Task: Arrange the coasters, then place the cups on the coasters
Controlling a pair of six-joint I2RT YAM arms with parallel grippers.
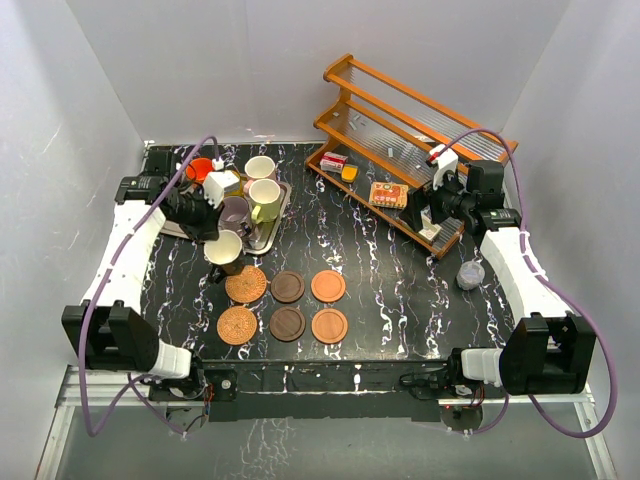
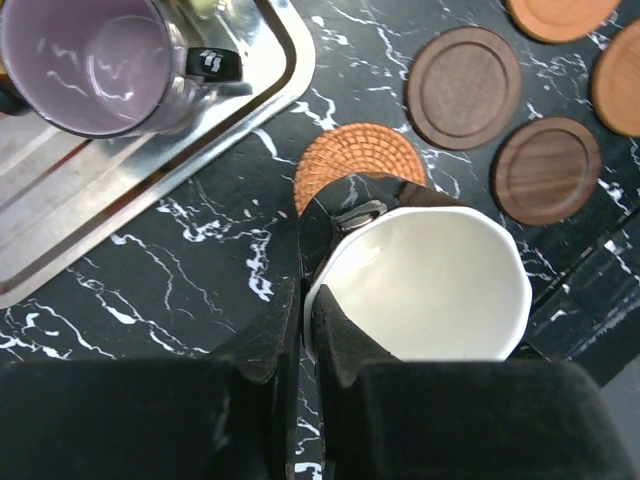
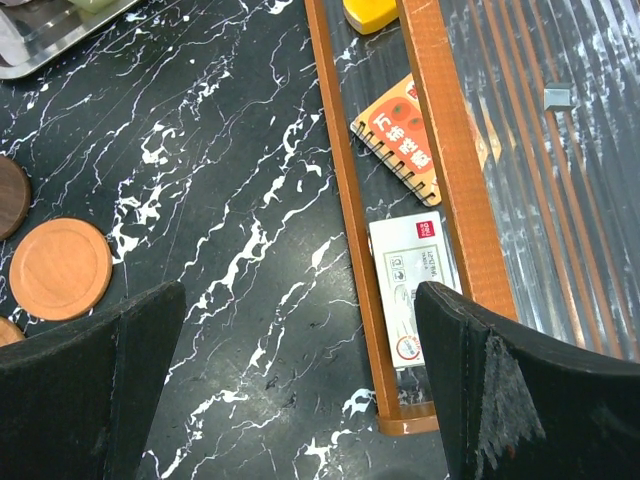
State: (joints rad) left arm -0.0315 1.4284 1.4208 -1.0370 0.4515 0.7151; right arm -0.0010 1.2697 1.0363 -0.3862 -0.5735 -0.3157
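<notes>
- The left pincer (image 2: 305, 335) is closed on the rim of the black cup (image 2: 420, 280), left of centre in the top view, just beside a woven coaster (image 2: 355, 160).
- Six coasters (image 1: 288, 288) lie in two rows on the worktop (image 1: 390, 280).
- Other cups (image 1: 265, 200) sit on the tray (image 2: 100, 200), upper left.
- The right pincer (image 3: 300, 300) is wide open, by the wooden rack (image 3: 440, 150).

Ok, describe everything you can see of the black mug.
The black mug looks like glossy ceramic, black outside, white inside, its rim slightly faceted. It is empty and upright. The left gripper is shut on its rim, one finger inside, one outside. It is just off the tray, at the edge of a woven coaster; it hangs from the gripper.
</notes>
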